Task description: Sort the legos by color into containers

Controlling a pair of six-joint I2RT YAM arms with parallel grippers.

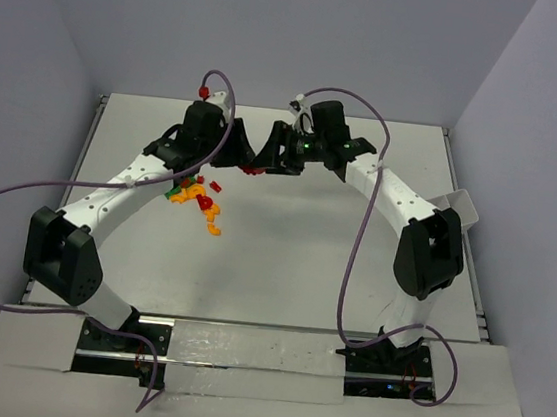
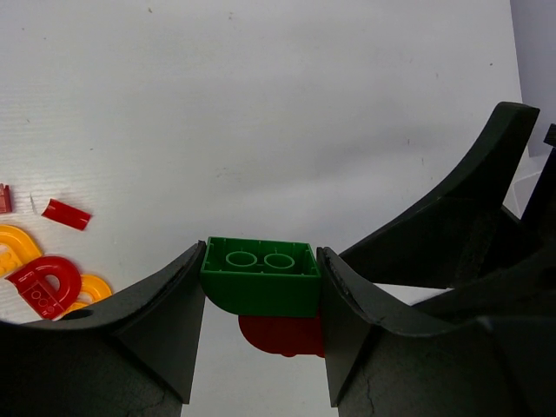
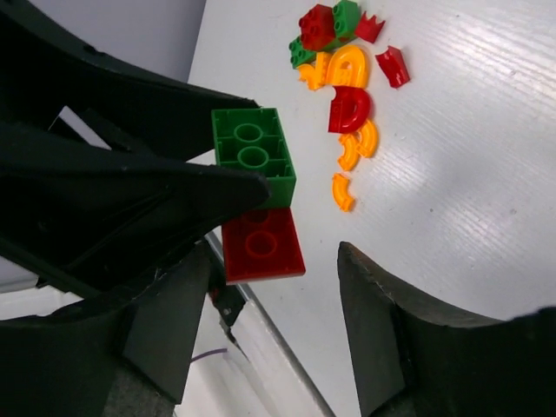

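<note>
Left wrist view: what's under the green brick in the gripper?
A red brick sits against the green brick, which the left gripper holds. Its upper part and their joint are covered.

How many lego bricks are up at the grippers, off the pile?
2: a green brick clamped between the left gripper's fingers, and a red brick directly beneath it. More could hide behind the fingers.

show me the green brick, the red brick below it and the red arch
green brick (image 2: 261, 294): left wrist view, on its side face nearest the camera.
red brick (image 3: 262, 245): right wrist view, on the middle of its hollow underside.
red arch (image 3: 363, 104): right wrist view, on its curved band.
</note>
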